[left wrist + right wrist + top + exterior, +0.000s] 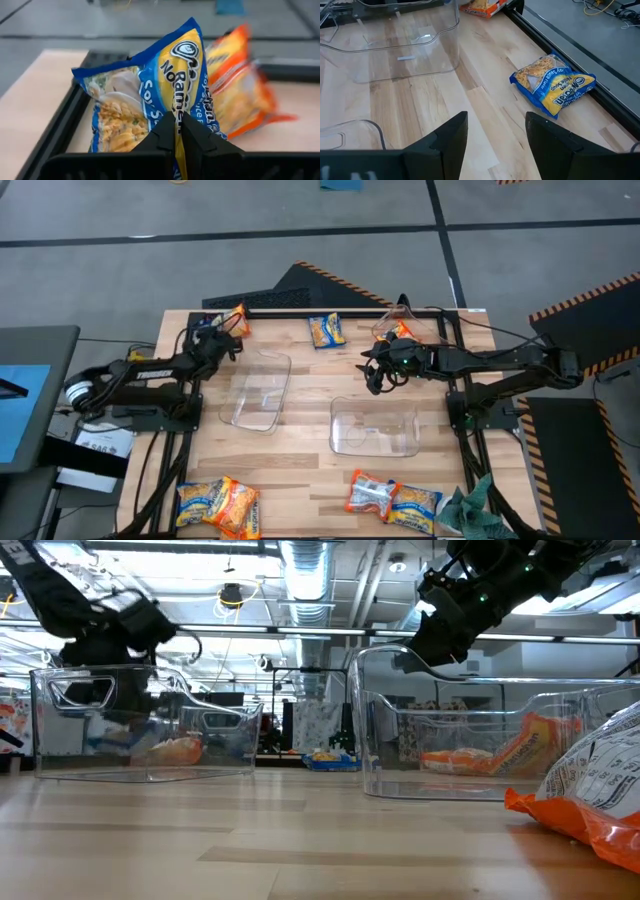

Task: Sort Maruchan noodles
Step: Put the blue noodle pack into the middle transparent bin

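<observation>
My left gripper [177, 134] is at the table's far-left corner [222, 340], shut on a yellow-and-blue noodle packet [150, 95]. An orange packet [240, 85] lies just beyond it on the table [238, 318]. My right gripper [496, 135] is open and hangs above bare wood beyond the right-hand clear bin mid-table; it touches nothing. Another yellow-and-blue packet [552, 85] lies flat near the far edge [326, 330]. One more orange packet [398, 330] lies beside the right arm. My left gripper pinches the yellow-and-blue packet between its two shut fingers, at a yellow strip near one edge [176, 114]. The packet stands up on edge beyond the fingertips. The gripper body hides its lower part, so whether it rests on the table does not show.
Two clear plastic bins stand mid-table, one at left [262, 390] and one at right [375, 430]. Several packets lie along the near edge [218, 505] [395, 498]. A green cloth [470, 508] sits at the near-right corner. A black rail [300, 310] runs along the far edge.
</observation>
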